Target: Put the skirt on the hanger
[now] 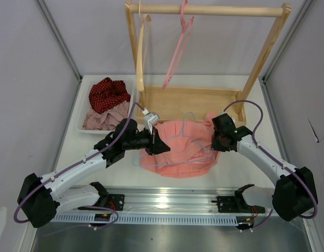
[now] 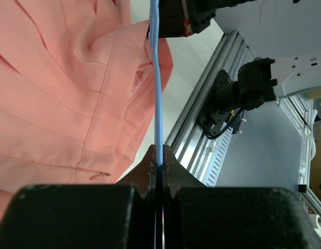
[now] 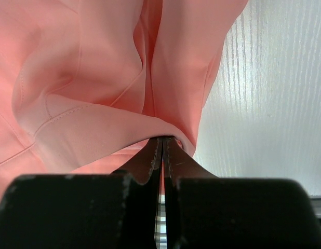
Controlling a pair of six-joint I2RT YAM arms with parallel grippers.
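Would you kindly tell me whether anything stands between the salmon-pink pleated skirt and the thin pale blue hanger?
Nothing visible does. The thin pale blue hanger is held up over the salmon-pink pleated skirt; the left gripper is shut on the hanger, the right gripper on a skirt fold.

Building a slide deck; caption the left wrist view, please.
Left gripper shut on the hanger, with the skirt spread beside it.
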